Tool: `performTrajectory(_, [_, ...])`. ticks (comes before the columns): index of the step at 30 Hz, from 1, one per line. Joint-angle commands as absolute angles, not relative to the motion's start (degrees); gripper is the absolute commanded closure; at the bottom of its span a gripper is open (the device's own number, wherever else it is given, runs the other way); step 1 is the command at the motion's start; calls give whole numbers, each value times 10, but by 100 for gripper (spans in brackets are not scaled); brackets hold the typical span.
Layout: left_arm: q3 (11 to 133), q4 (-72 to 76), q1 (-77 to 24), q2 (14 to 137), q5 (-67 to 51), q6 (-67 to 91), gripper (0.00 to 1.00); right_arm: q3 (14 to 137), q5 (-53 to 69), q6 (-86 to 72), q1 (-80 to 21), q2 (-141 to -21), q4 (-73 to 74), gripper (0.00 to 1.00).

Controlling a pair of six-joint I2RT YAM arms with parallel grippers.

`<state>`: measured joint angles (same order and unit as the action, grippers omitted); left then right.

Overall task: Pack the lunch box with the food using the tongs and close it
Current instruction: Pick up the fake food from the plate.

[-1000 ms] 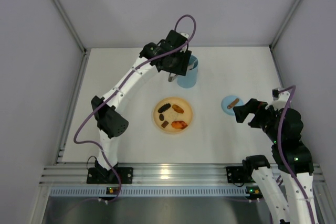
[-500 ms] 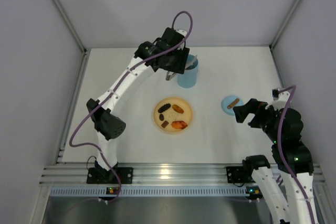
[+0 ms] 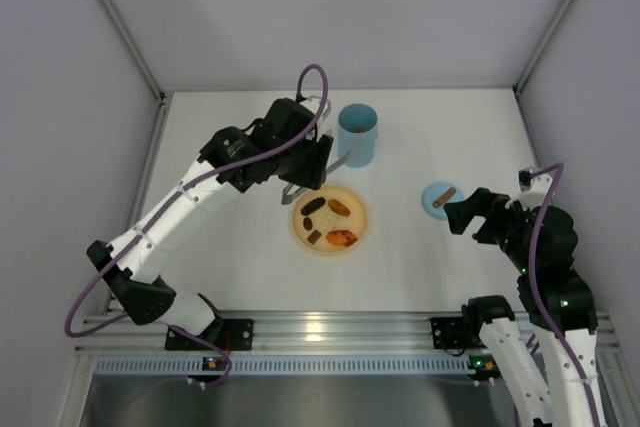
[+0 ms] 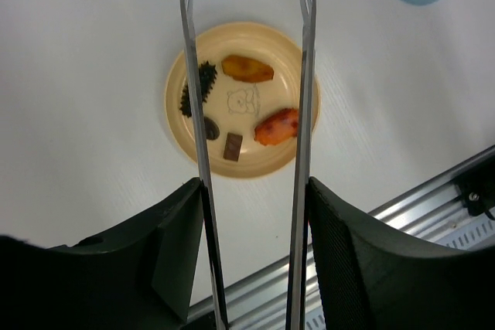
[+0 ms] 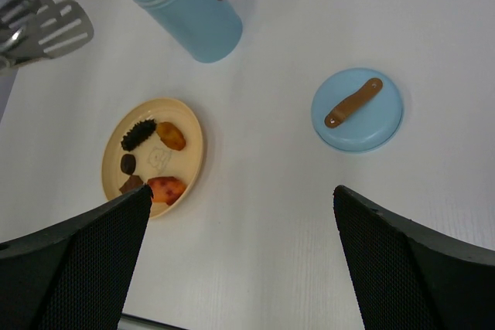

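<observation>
You are clasping the tongs (image 4: 303, 113) in your left fingers (image 4: 174, 260), right fingers (image 5: 69, 268) gaping empty, risking an off-centre pinch flicking food (image 4: 276, 125) off the plate (image 4: 255, 40) beyond.

We record: lunch box (image 5: 186, 13), upright, uncovered. Tongs (image 5: 46, 32), tips at left edge. Plate (image 5: 197, 148) bearing five pieces of food (image 5: 166, 188). Lid (image 5: 357, 110), brown-tabbed, well apart. Right gripper (image 5: 242, 191), fingers spread wide.
</observation>
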<state>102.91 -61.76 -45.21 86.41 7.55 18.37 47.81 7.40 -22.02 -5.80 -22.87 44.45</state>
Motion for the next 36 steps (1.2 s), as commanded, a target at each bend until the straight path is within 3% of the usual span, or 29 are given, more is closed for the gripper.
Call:
performTrajectory(1, [956, -585, -462, 828, 68, 205, 42, 501, 71, -213, -50, -227, 459, 1])
performTrajectory(12, [763, -499, -484, 792, 47, 240, 40, 500, 74, -213, -50, -227, 457, 0])
performTrajectory(36, [741, -455, -492, 867, 58, 247, 37, 505, 75, -209, -50, -229, 460, 1])
